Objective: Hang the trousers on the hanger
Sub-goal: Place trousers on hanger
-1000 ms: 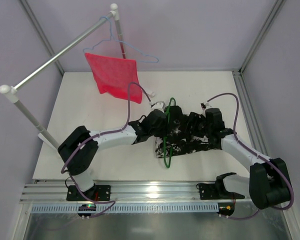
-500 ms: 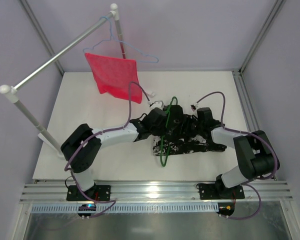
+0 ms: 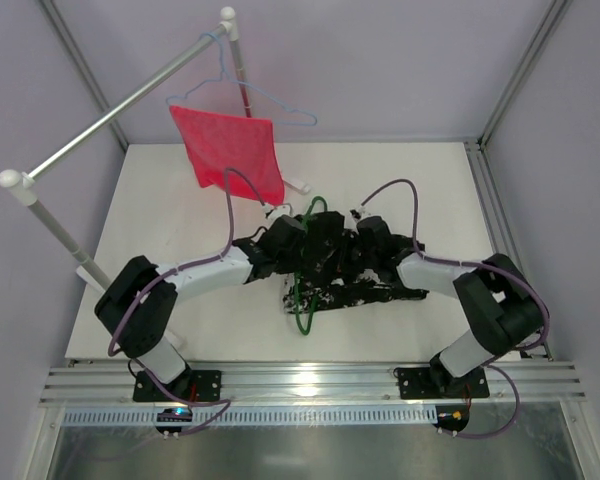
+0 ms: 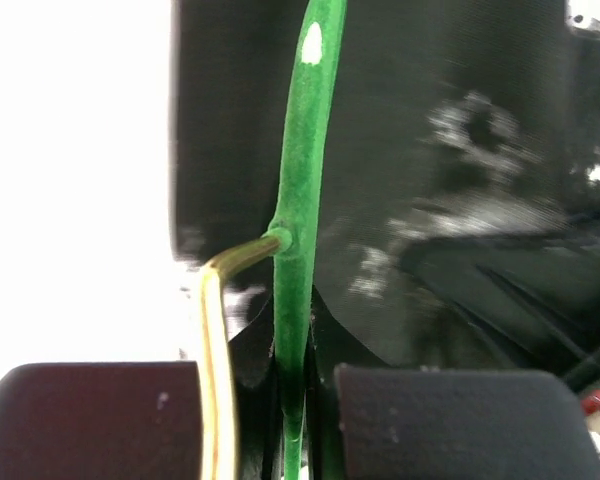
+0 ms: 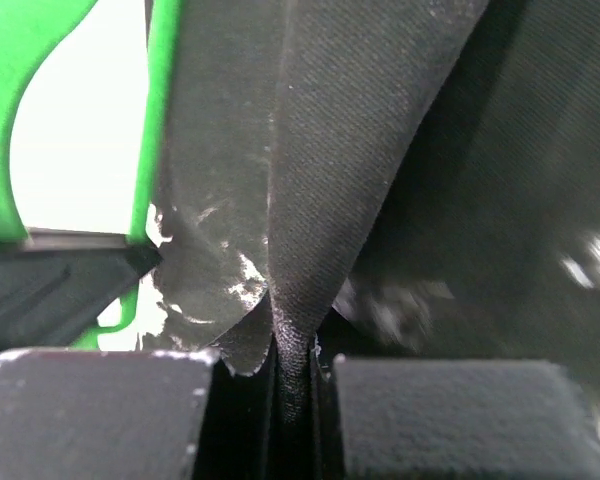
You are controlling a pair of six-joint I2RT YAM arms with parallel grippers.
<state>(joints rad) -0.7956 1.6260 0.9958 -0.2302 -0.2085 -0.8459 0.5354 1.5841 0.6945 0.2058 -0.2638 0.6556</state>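
Well, counting first: two arms, two hangers, one pair of trousers [image 3: 365, 280], one red cloth [image 3: 230, 150] and one clothes rail [image 3: 120, 105] on two white posts. The green hanger [image 3: 301, 312] is my marker for everything else. It lies mid-table, its hook pointing to the left. The black, white-splotched trousers are heaped against its right side and partly over it. The pale blue hanger [image 3: 280, 105] hangs on the rail, well beyond the green one and to the left, with the red cloth draped over it.

The table [image 3: 180, 210] is plain white, boxed in by pale lilac walls, with a metal rail [image 3: 310, 380] along the near edge.

From above both grippers are lost in the dark cloth – the left gripper [image 3: 310, 242] right at the green hanger, the right gripper [image 3: 358, 240] just to the right of it – and their jaws cannot be read there. The wrist cameras settle it. At the left gripper [image 4: 305, 375] the jaws are pressed onto the hanger's [image 4: 306, 190] thin green bar, and a brass-coloured wire [image 4: 212, 340] joins that bar just beyond them, something the overhead view does not show. At the right gripper [image 5: 292, 365] the jaws are pinched narrow on a fold of the trousers [image 5: 325, 180], with the hanger [image 5: 162, 120] just to the left.
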